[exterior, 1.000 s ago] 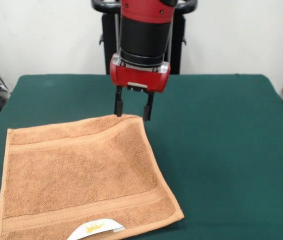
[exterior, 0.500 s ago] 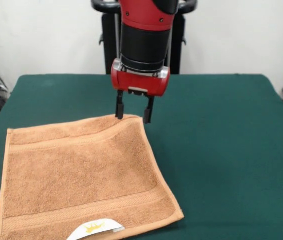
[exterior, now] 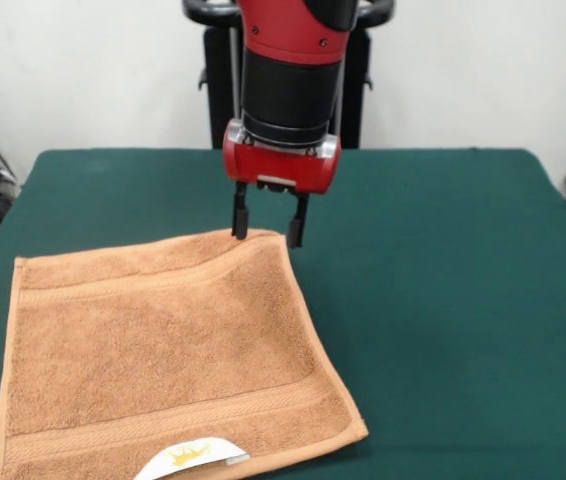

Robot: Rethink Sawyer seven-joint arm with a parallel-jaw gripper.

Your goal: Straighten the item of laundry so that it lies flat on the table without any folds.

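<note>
while the towel [exterior: 163,350] lies spread on the table [exterior: 443,300], the claw [exterior: 267,234] stands open, empty, over its far corner.

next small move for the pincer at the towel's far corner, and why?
Probably lower toward the corner to take hold of it. The towel looks mostly spread on the table, but its far right corner is still rumpled. The pincer stands open over the far corner and holds nothing, and that corner still needs straightening.
</note>
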